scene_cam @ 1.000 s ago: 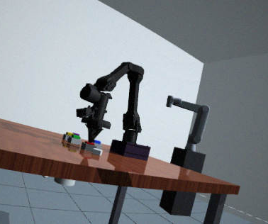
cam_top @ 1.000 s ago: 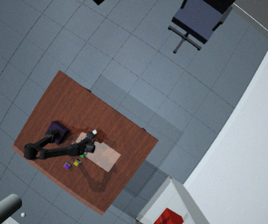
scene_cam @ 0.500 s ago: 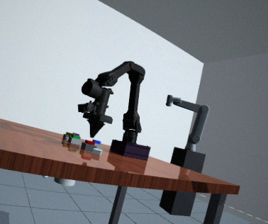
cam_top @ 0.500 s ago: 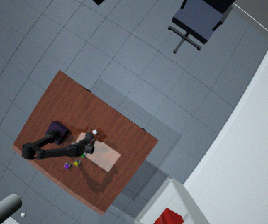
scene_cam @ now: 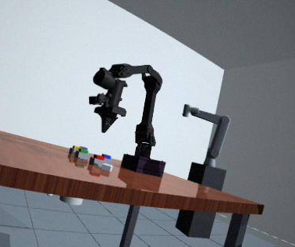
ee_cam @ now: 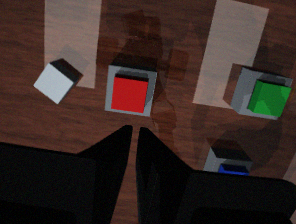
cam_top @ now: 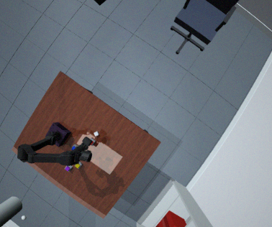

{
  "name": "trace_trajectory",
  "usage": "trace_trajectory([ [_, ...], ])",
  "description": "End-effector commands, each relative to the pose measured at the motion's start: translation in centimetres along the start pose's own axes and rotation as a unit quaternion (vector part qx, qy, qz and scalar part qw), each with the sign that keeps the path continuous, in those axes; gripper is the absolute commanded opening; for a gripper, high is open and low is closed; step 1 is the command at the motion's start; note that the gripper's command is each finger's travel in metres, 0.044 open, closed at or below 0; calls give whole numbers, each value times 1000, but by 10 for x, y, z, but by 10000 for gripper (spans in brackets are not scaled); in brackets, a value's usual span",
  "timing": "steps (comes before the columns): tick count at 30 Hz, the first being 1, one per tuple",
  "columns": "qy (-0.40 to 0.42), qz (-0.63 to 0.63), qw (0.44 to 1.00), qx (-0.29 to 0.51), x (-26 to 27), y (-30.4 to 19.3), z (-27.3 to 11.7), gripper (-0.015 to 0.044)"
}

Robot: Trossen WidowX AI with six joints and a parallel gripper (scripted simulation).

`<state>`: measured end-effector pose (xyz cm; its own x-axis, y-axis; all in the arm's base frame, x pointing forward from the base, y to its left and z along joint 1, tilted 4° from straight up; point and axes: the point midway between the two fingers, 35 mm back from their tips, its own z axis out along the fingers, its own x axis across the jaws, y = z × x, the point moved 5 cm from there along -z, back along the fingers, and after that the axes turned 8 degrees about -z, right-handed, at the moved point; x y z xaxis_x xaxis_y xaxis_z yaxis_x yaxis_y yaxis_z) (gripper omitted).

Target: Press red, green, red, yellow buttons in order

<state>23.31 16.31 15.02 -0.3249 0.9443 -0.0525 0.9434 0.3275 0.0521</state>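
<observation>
My gripper (scene_cam: 104, 130) (ee_cam: 135, 133) is shut and empty, high above the table and clear of the buttons. The red button (scene_cam: 99, 157) (ee_cam: 129, 94) stands upright on its grey base, just ahead of the fingertips in the wrist view. The green button (scene_cam: 83, 151) (ee_cam: 270, 99) is at the right of the wrist view, untouched by the fingers. The yellow button (cam_top: 78, 165) (scene_cam: 76, 148) is beside the purple one and outside the wrist view. The arm hides the green button in the top view.
A blue button (cam_top: 73, 148) (scene_cam: 106, 156) (ee_cam: 233, 170) is partly hidden by a finger in the wrist view. A purple button (cam_top: 68, 168) (scene_cam: 83, 148) is near the yellow one. A white block (cam_top: 96, 133) (scene_cam: 107, 167) (ee_cam: 54, 84) lies left of the red button in the wrist view.
</observation>
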Motion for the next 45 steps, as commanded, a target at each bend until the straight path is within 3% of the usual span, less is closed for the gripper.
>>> trace_trajectory([
  [1,-1,25,1000,-4,-29,8,-2,20],
  [11,-7,25,1000,-4,-130,15,-3,20],
  [21,-14,-5,1000,2,-226,-12,-5,20],
  [25,-15,-7,1000,3,-234,-15,-3,20],
  [30,-15,-7,1000,3,-235,-16,54,20],
  [45,-15,-7,1000,3,-236,-16,74,20],
])
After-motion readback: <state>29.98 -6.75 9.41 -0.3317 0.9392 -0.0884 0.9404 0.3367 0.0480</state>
